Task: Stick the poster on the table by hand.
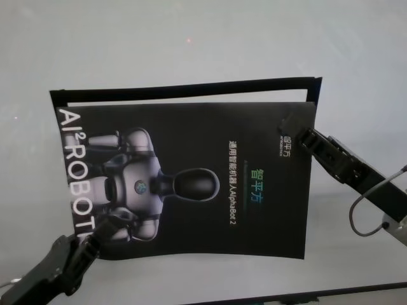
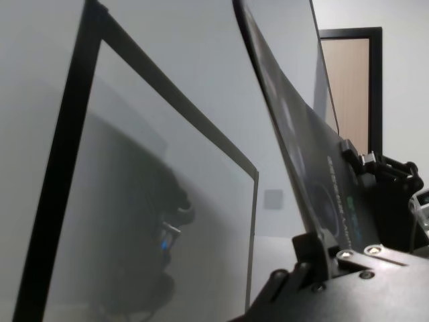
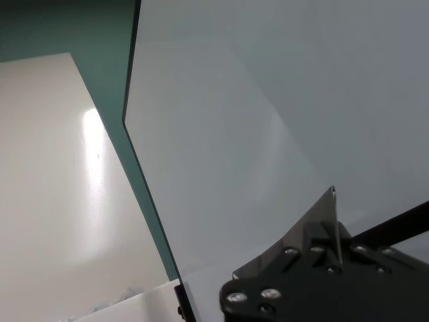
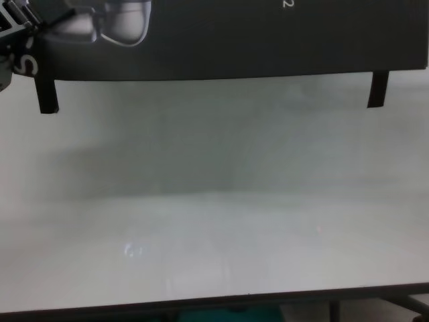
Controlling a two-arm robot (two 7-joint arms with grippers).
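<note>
The poster (image 1: 191, 184) is a black glossy sheet with a silver robot figure and white lettering. It is held up off the white table (image 1: 191, 38), sagging a little. My left gripper (image 1: 89, 240) is shut on the poster's near left corner. My right gripper (image 1: 297, 136) is shut on its far right corner, by the small logo. In the chest view the poster's (image 4: 234, 33) lower edge hangs above the table (image 4: 214, 201). The left wrist view shows the poster (image 2: 301, 134) edge-on and curved. The right wrist view shows my right gripper (image 3: 332, 231) pinching a pointed corner of it.
Narrow black tape strips run along the poster's far edge (image 1: 184, 87) and show on the table past its lower corners (image 4: 47, 94) (image 4: 377, 89). The table's dark near edge (image 4: 214, 303) crosses the bottom of the chest view. A grey cable (image 1: 372, 203) loops off my right arm.
</note>
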